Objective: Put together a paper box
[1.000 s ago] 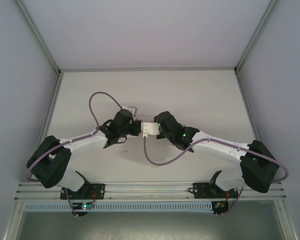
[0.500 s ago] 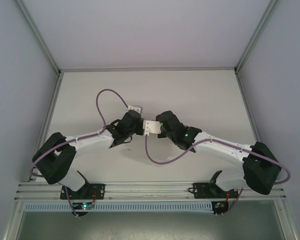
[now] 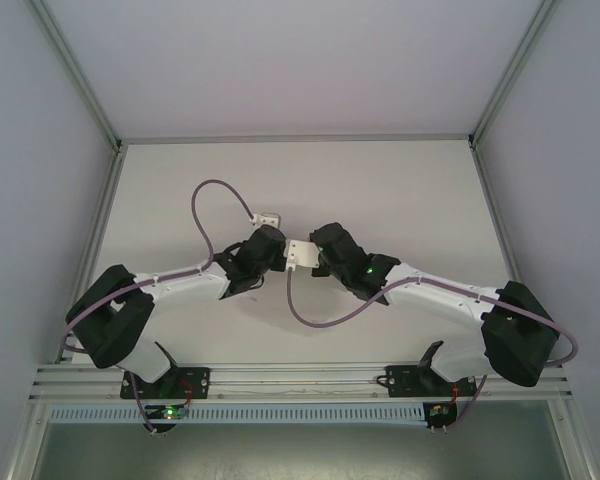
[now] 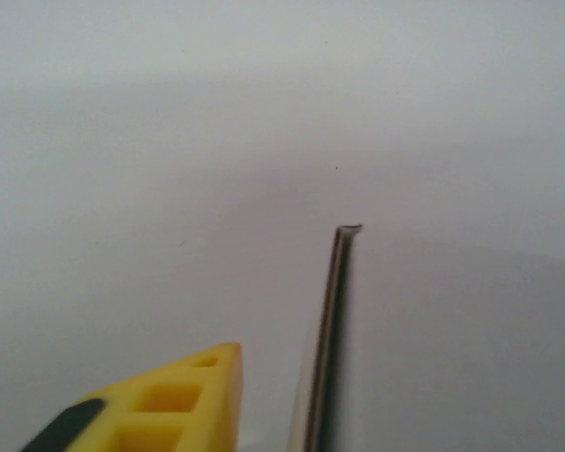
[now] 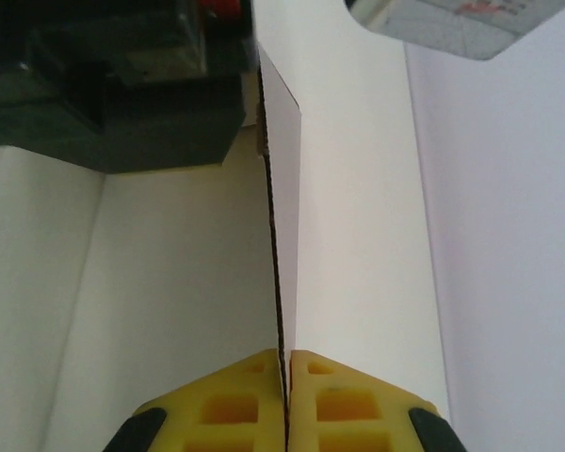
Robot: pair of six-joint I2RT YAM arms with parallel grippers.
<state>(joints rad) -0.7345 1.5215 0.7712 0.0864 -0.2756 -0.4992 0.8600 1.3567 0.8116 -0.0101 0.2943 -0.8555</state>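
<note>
The paper box (image 3: 301, 254) is a small white piece held up between the two wrists at the middle of the table. My right gripper (image 3: 317, 259) comes in from the right. In the right wrist view its yellow fingers (image 5: 235, 405) are shut on a thin upright wall of the box (image 5: 282, 188), pinched at the gripper (image 5: 288, 363). My left gripper (image 3: 280, 255) meets the box from the left. In the left wrist view one yellow finger (image 4: 184, 395) stands apart from a thin box wall edge (image 4: 334, 311); its other finger is hidden behind that wall.
Purple cables loop off both wrists (image 3: 208, 195) (image 3: 315, 320). A small white connector block (image 3: 267, 217) sits just behind the left wrist. Grey enclosure walls (image 3: 40, 200) flank the white table (image 3: 380, 180). A metal rail (image 3: 300, 378) runs along the near edge.
My left arm has turned its wrist a little, keeping its fingers close to the box. The right gripper keeps its pinch, barely shifted.
</note>
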